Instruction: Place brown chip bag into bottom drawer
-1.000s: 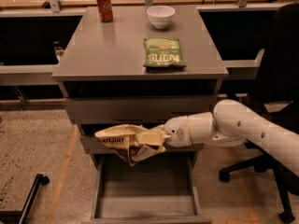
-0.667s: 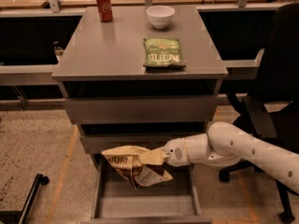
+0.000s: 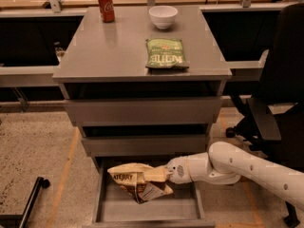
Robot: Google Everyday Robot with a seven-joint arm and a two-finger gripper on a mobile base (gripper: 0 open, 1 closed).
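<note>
The brown chip bag (image 3: 135, 181), crinkly with a cream and dark brown surface and white lettering, hangs just over the open bottom drawer (image 3: 147, 211) of the grey cabinet. My gripper (image 3: 160, 174) comes in from the right on a white arm and is shut on the bag's upper right edge. The bag's lower part dips inside the drawer at its left half. I cannot tell whether it touches the drawer floor. The two grey drawers above are closed.
On the cabinet top (image 3: 95, 56) lie a green chip bag (image 3: 165, 53), a white bowl (image 3: 163, 16) and a red soda can (image 3: 106, 6). A black office chair (image 3: 280, 103) stands close on the right. A black bar (image 3: 28, 201) lies on the floor at the left.
My gripper has carried the brown chip bag down from in front of the middle drawer to the open bottom drawer. The arm has dropped lower with it.
</note>
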